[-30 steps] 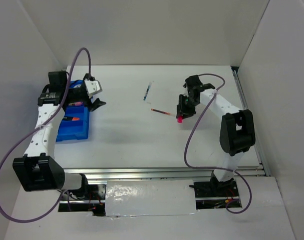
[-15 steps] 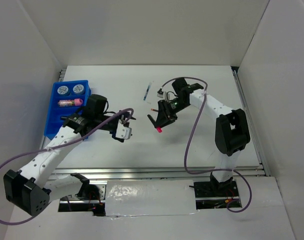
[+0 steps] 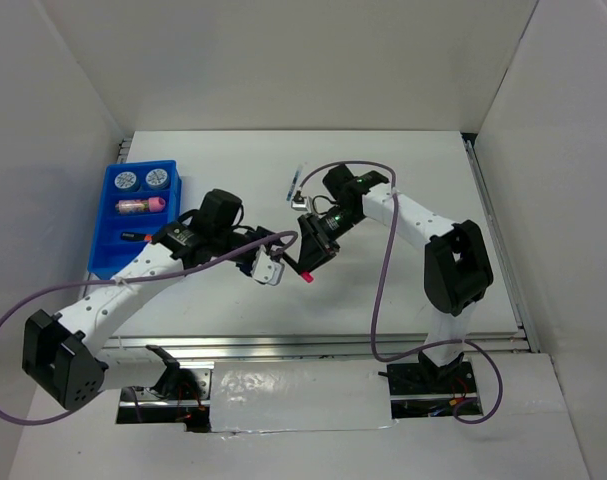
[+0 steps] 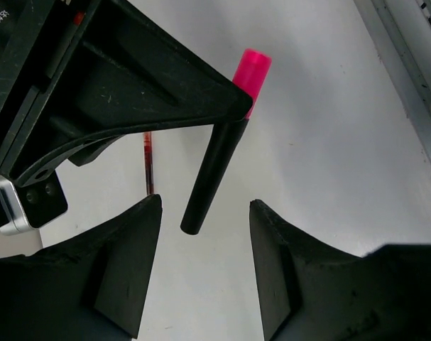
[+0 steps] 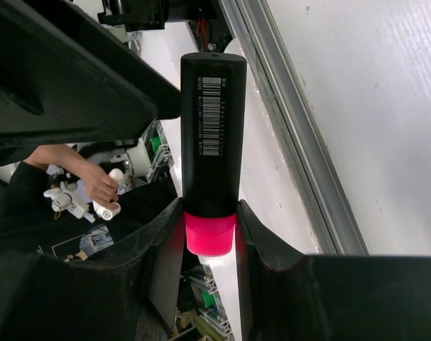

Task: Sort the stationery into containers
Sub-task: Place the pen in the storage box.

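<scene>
Two arms meet over bench centre, a little toward the near edge.

1. R gripper: closed on pink highlighter. Jaws clamp the item at the cap/barrel junction, one jaw per side, contact on both. Black barrel w/ barcode label projects past the jaws; pink cap sits between them. In top view the item is held off the bench, tilted, cap end pointing to the near edge.

2. L gripper: partly open, medium gap, holding nothing. In L wrist view the barrel's free black end appears between the two jaw tips, w/ clear space on each side; no contact seen. Depth of that end relative to the tips: cannot tell.

3. Tray: on bench at far-left corner, long side along the left edge. Contents:
   - tape rolls: qty 2, side by side in the far compartments.
   - marker: lying crosswise in the next compartment toward the near edge.
   - orange highlighter: in the compartment after that, partly covered by the L arm.

4. Loose items on bench:
   - blue pen: flat, approx. centre, toward the far edge, just beside the R arm.
   - red pen: flat on bench, seen in L wrist view only, beyond the R gripper; mostly hidden by that gripper.
</scene>
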Tool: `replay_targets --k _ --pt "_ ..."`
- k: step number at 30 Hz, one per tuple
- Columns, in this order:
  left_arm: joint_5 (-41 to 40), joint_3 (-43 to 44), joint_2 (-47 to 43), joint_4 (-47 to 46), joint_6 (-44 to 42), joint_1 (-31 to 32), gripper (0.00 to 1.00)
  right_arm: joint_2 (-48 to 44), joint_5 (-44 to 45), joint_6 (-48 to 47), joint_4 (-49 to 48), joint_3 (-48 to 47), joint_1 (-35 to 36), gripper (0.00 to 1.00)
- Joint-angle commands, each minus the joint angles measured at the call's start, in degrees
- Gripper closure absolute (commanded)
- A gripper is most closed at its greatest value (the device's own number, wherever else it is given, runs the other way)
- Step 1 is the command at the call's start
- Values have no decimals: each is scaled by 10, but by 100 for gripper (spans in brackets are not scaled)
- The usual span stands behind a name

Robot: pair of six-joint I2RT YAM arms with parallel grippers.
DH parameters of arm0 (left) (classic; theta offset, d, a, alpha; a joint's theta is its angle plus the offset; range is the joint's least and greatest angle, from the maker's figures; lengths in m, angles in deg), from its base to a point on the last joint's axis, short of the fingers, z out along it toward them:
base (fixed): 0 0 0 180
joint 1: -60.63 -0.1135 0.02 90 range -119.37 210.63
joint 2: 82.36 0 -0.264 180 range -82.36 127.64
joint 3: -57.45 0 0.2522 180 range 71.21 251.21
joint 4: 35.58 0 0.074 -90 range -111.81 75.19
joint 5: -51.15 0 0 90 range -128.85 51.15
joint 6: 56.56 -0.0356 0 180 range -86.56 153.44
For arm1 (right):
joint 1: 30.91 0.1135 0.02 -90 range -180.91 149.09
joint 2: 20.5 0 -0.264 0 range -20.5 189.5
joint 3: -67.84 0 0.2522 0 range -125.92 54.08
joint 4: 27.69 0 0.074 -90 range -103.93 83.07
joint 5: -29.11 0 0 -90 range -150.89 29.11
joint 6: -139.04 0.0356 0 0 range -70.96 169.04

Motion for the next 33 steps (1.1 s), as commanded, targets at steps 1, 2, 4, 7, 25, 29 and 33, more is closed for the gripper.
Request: replay_targets --k 1,2,4,7,25,29,33 --pt "5 32 14 -1 -30 8 36 -13 -26 -21 22 -31 7 100" --pt "5 35 17 7 -35 11 37 -12 -26 -21 25 -32 9 100" --pt "4 40 25 16 -39 15 38 -10 -29 -24 30 -38 13 100" --pt "8 46 34 28 -47 22 41 -7 -28 -28 34 -43 20 100" --pt "-14 66 50 96 -61 57 90 2 -4 -18 33 -60 29 77" --pt "-15 38 15 94 -33 16 98 -23 15 -11 19 -53 -21 25" --pt "-22 34 -11 139 -51 -84 100 -41 39 -33 27 -66 -98 20"
